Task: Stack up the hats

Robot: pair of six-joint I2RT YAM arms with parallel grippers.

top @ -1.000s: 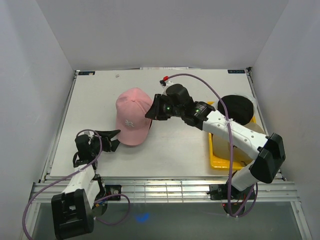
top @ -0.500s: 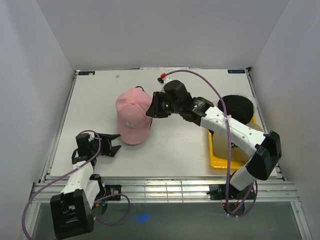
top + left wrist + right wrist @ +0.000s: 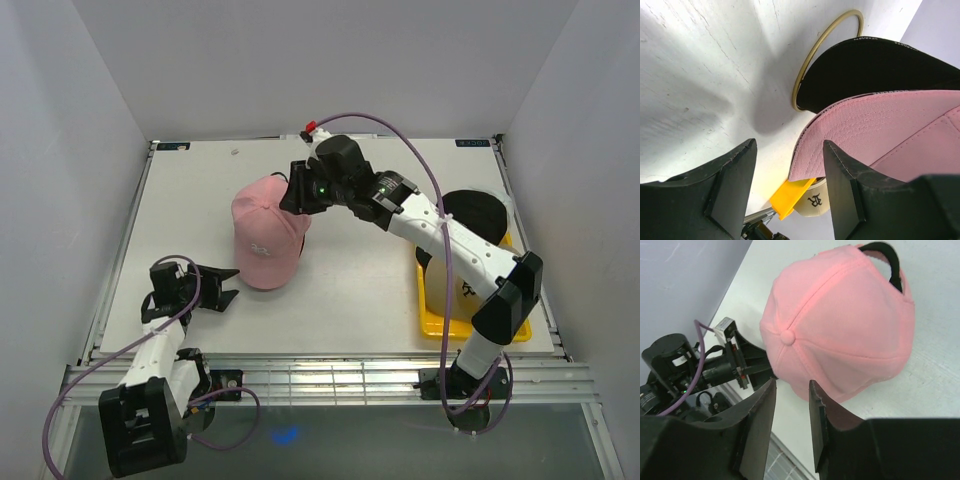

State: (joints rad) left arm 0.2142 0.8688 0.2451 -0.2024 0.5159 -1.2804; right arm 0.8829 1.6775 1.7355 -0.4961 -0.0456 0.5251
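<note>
pink cap [image 3: 265, 235] brim nearward | left gripper [image 3: 789, 145] agape | right gripper [image 3: 791, 385] ajar (both empty)

The white table [image 3: 190, 200] bears a pink cap [image 3: 265, 235] and yellow tray [image 3: 431, 325].

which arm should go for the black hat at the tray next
Right, probably. The black hat sits at the yellow tray on the right arm's side; the right gripper is open. The left gripper is far across, beyond the pink cap.
</note>
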